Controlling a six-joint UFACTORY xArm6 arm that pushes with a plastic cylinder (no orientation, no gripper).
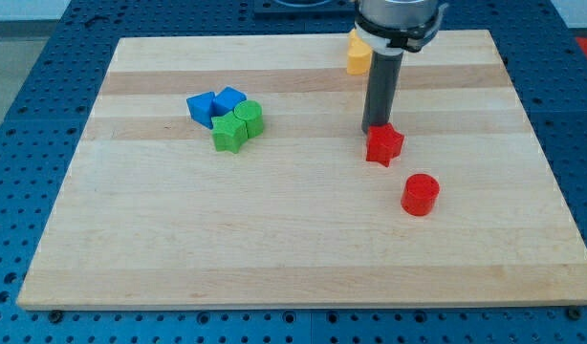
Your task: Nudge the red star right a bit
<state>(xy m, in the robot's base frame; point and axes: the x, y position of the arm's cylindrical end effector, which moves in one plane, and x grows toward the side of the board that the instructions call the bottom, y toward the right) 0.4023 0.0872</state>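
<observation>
The red star [383, 145] lies on the wooden board [274, 248], right of the middle. My tip [375, 129] stands at the star's upper left edge, touching it or nearly so. A red cylinder [420, 194] stands a short way down and to the right of the star, apart from it.
A yellow block [358, 54] sits near the board's top edge, partly hidden behind my arm. Left of the middle is a tight cluster: two blue blocks [215, 104], a green cylinder [249, 118] and a green star [229, 135]. The board rests on a blue perforated table.
</observation>
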